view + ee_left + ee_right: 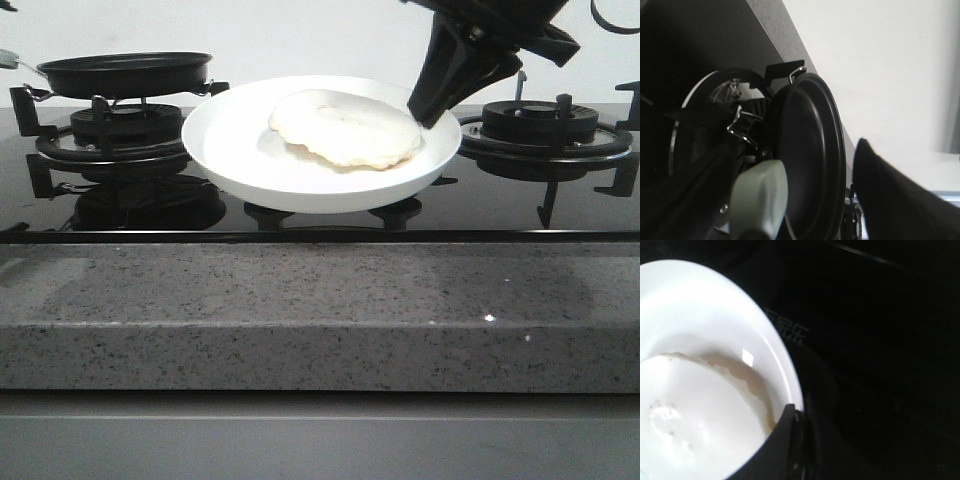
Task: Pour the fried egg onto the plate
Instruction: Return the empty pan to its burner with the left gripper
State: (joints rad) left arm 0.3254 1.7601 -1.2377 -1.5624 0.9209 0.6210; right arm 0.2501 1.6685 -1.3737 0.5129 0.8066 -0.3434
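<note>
While you look past the grey stone bench, your white plate hangs above the black cooktop, the right gripper clenched on its rim. The fried egg lies flat on it. Farther back left, the black pan sits on its burner, left gripper's fingers straddling the pan's pale green handle; can't tell if they're clamped.

The plate is above the black stovetop between two burners, with the egg lying in it, pale side up. The right gripper meets its right rim. A black pan sits on the left burner.
</note>
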